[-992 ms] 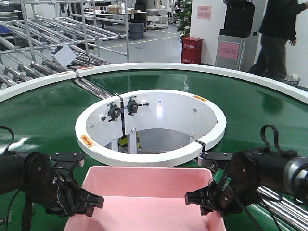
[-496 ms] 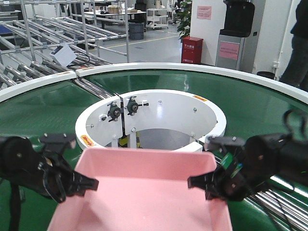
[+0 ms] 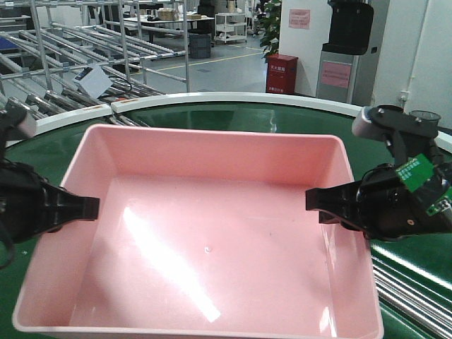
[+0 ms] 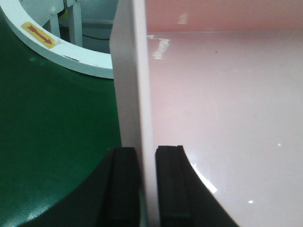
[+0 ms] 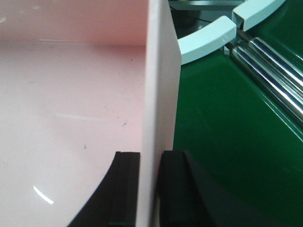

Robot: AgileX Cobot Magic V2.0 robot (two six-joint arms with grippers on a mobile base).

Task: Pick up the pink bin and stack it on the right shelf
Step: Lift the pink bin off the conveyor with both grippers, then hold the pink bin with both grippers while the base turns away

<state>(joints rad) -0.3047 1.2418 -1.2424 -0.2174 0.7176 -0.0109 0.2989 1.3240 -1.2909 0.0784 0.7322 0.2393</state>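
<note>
pink bin [image 3: 205,233] held up over the green belt [image 4: 47,118], near centre, inside facing camera. left gripper [image 4: 147,156] pinches its left wall; right gripper [image 5: 150,158] pinches its right wall.

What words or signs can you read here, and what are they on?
No text reads clearly.
Red box: white characters, too small.
Pink wall poster: blurred.
Pink sign on grey machine: blurred.
Yellow sticker on white ring: red arrow, no words.
</note>
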